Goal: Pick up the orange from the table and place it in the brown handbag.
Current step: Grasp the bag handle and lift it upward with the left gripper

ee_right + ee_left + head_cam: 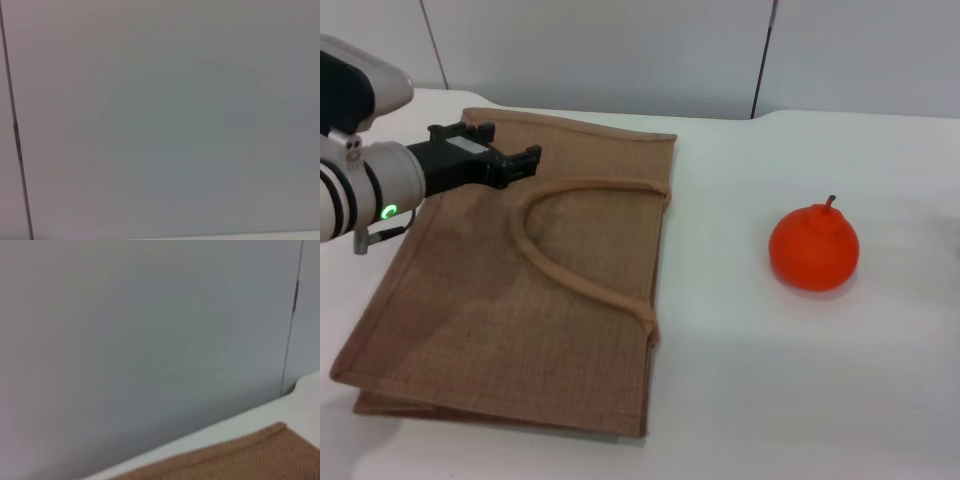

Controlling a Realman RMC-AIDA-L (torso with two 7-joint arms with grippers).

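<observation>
Orange point(813, 250) sits on the desk point(800, 400), well right of the flat brown handbag point(520, 300). Left gripper point(510, 160) hovers over the handbag, fingers spread; I'd open the bag mouth first.

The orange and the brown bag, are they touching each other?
Apart. The head view shows bare white table between the orange and the brown handbag.

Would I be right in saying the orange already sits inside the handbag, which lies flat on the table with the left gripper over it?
Not quite: the head view shows the orange out on the table, apart from the handbag. The handbag does lie flat, with the left gripper over it.
</observation>
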